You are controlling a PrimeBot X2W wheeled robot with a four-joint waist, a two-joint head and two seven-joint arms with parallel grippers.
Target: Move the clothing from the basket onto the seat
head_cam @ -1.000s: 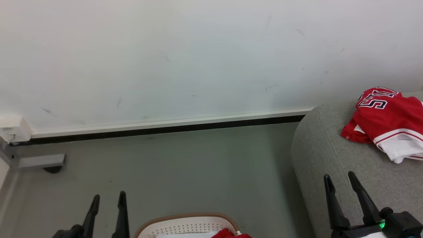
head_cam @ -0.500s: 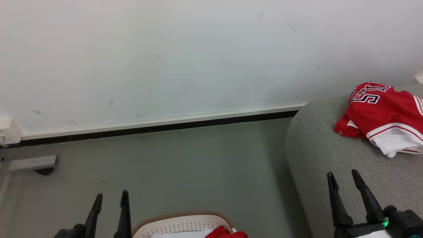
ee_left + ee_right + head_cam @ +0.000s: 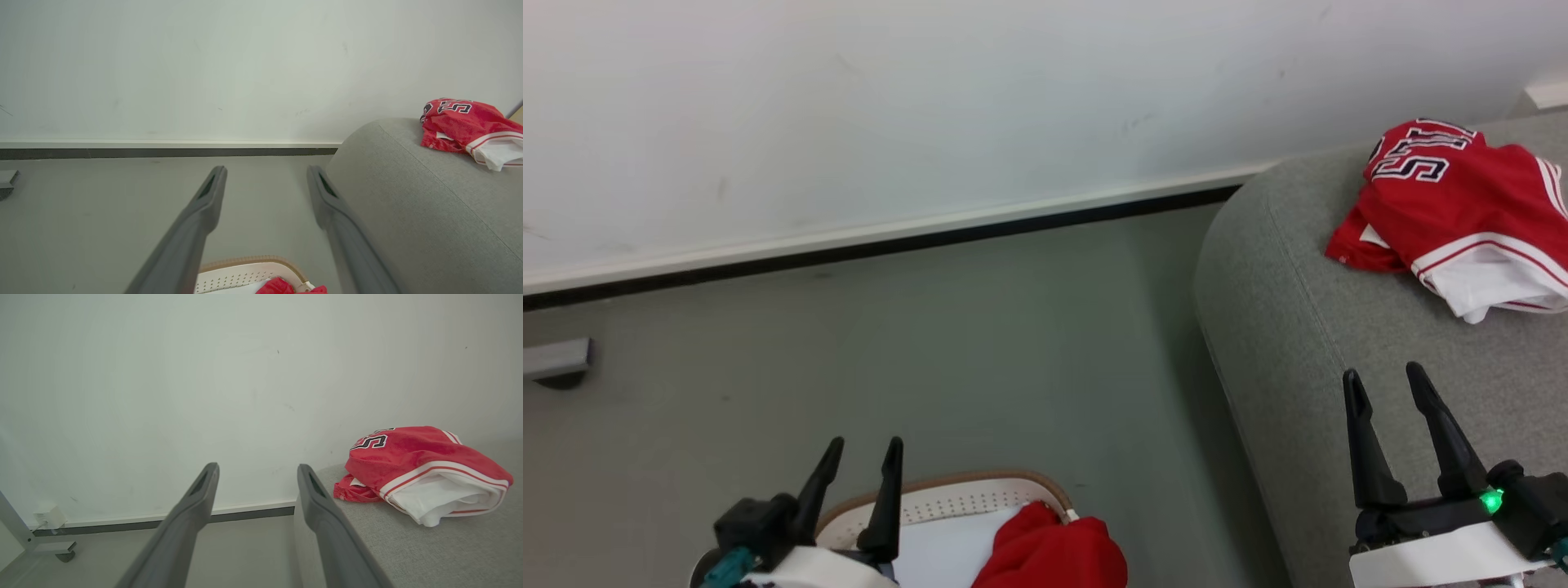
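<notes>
A red jersey [image 3: 1454,204] with white panels and block lettering lies crumpled on the grey seat [image 3: 1298,327] at the right; it also shows as the jersey [image 3: 421,469] and the jersey [image 3: 466,122]. The white basket [image 3: 964,502] with its tan rim sits at the bottom of the head view, a plain red garment [image 3: 1054,555] bunched inside it against the right rim. My left gripper [image 3: 862,453] is open and empty, hovering over the basket's left rim. My right gripper [image 3: 1384,382] is open and empty above the seat's front part, short of the jersey.
A white wall with a dark skirting strip [image 3: 890,241] runs behind grey floor [image 3: 931,351]. A grey metal foot on a caster [image 3: 556,363] stands at the far left. The seat's rounded edge [image 3: 367,163] lies just right of the basket.
The head view has tipped down and shifted, so basket and seat show more. My left gripper now stands higher in view, over the basket's left rim. Both grippers stay open.
</notes>
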